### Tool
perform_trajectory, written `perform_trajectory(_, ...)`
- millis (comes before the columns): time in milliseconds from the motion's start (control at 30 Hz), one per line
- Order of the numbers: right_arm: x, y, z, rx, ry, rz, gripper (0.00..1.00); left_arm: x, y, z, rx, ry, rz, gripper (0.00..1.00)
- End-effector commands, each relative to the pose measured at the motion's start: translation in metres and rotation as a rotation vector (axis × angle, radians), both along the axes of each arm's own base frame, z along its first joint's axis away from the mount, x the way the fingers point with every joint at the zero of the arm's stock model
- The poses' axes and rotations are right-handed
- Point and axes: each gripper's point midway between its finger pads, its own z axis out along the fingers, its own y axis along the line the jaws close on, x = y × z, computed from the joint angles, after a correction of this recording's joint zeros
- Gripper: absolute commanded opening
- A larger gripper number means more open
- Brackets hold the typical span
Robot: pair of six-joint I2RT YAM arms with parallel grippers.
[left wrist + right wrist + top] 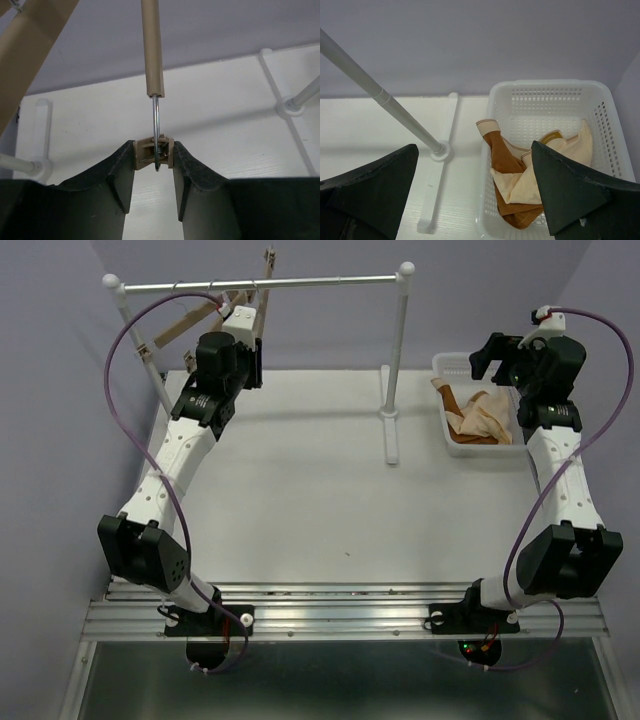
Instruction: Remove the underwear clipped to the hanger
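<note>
Rack rail (270, 284): there it is, a metal bar on two white posts, spanning the far side.
Right post (397, 350): upright, its long foot flat on the table (300, 500).
Spare hanger (185, 324): light wood, hooked on the rail, hanging tilted at the left end.
Basket (547, 84): white, perforated, far right, near the post's foot.
Orange-brown cloth (502, 165): crumpled inside the basket, left half.

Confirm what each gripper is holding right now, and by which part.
Left gripper is letting go of the hanger, with its end clip between the fingers. Right gripper is open above the basket, holding nothing.
</note>
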Motion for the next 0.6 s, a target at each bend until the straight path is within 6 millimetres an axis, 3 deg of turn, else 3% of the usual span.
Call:
perform_trajectory(0,-0.008,0.001,0.026,0.021,-0.078,-0.006,1.00,-0.019,-0.006,0.017,-0.180,-0.009,0.026,0.85)
perform_trajectory(33,-0.009,0.001,0.028,0.024,-0.082,-0.005,1.00,-0.021,-0.009,0.017,-0.195,-0.006,0.020,0.99)
perform_trajectory(267,-0.015,-0.004,0.030,0.111,-0.064,-0.069,1.00,-0.048,-0.011,0.040,-0.283,-0.035,0.009,0.99)
perform_trajectory(367,-0.022,-0.016,0.014,0.222,0.012,-0.189,1.00,-0.069,-0.013,0.052,-0.362,-0.046,-0.006,0.99)
perform_trajectory(400,-0.026,-0.027,0.001,0.248,0.055,-0.266,1.00,-0.082,-0.011,0.063,-0.391,-0.069,-0.012,0.99)
perform_trajectory(567,-0.044,-0.035,-0.028,0.397,0.118,-0.397,1.00,-0.117,-0.003,0.033,-0.501,-0.021,0.035,0.99)
